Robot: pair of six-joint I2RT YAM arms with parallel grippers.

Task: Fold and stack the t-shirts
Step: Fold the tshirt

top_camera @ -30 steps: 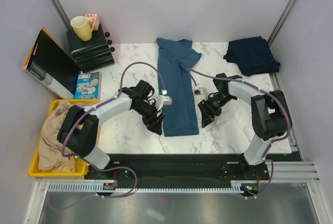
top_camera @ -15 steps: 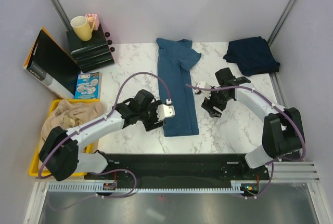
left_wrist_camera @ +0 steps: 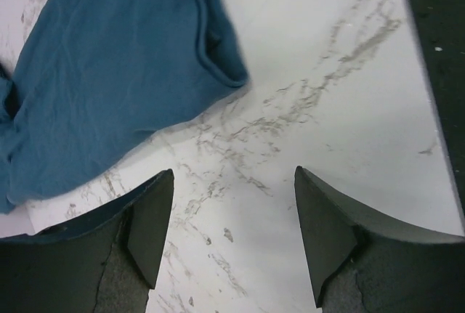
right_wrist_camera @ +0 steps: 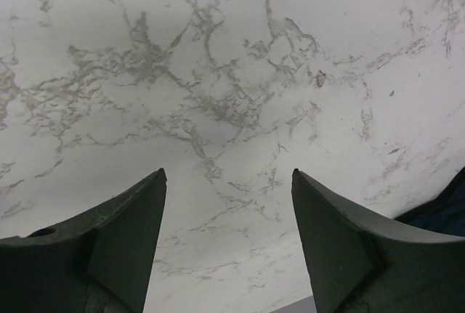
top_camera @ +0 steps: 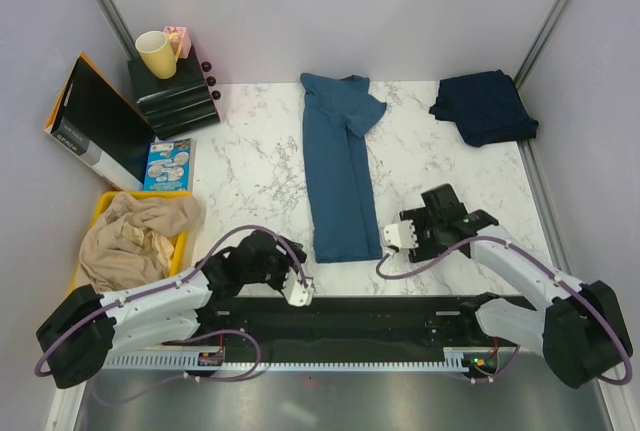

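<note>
Where the right wrist looks, the navy t-shirt barely shows.

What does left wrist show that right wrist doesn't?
Only left wrist: a corner of the steel-blue t-shirt lying flat, and the black strip at the table's edge. Only right wrist: a dark blue sliver at the frame's border, too little to identify. Both: marble table beneath open, empty fingers, left gripper and right gripper alike.
</note>
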